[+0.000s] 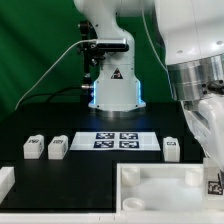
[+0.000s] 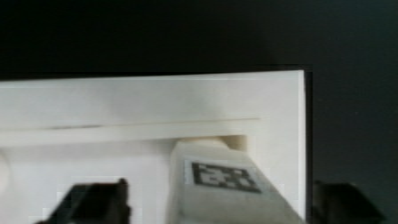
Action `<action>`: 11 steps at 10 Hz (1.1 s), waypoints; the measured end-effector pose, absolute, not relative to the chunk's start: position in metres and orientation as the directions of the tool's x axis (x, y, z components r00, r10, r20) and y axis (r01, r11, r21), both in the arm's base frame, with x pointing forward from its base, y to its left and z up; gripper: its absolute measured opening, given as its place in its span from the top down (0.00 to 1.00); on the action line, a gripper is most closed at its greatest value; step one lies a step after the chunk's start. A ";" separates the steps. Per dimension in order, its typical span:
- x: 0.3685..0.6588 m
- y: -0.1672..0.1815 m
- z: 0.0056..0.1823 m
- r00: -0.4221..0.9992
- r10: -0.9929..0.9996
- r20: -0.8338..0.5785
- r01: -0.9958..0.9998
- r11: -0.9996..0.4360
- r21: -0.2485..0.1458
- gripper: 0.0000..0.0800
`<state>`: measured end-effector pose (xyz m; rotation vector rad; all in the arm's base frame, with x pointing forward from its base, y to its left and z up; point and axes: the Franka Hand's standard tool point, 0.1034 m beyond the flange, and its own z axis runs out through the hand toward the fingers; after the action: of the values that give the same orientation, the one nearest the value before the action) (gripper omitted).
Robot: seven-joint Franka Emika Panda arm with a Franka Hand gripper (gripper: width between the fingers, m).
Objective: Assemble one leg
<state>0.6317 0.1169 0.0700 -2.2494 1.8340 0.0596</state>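
Black fingers (image 2: pixel 93 202) of the gripper (image 2: pixel 214 205) stand spread either side of a tagged leg (image 2: pixel 217 175), not touching it; leg rests on the white tray (image 2: pixel 125 105)

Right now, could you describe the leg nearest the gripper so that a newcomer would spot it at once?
Find the large white tray-like piece at the front of the black table. On its right edge in the exterior view, under the gripper, stands the leg. Unlike the three legs lying apart in a row behind, it touches the tray.
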 end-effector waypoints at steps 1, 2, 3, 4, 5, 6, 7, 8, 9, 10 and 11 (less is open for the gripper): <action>0.633 0.115 0.071 0.420 -0.897 -0.140 -0.901 -0.393 -0.185 0.23; 0.633 0.120 0.074 0.587 -0.802 -0.112 -0.805 -0.563 -0.187 0.19; 0.633 0.119 0.073 0.654 -0.751 -0.092 -0.752 -0.630 -0.195 0.19; 0.633 0.117 0.073 0.746 -0.663 -0.063 -0.661 -0.724 -0.199 0.19; 0.633 0.117 0.072 0.820 -0.571 -0.038 -0.566 -0.799 -0.203 0.19; 0.632 0.115 0.070 0.926 -0.378 -0.008 -0.374 -0.913 -0.165 0.19; 0.635 0.115 0.069 0.980 -0.199 0.005 -0.197 -0.973 -0.116 0.19; 0.638 0.115 0.069 0.980 -0.200 0.018 -0.197 -0.973 -0.119 0.19; 0.638 0.115 0.069 0.969 -0.248 0.011 -0.245 -0.962 -0.119 0.38; 0.638 0.115 0.069 0.967 -0.255 0.010 -0.252 -0.960 -0.119 0.38; 0.637 0.116 0.069 0.935 -0.356 -0.004 -0.354 -0.928 -0.121 0.56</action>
<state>0.6375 0.1160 0.0685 -2.9714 0.5468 -0.0275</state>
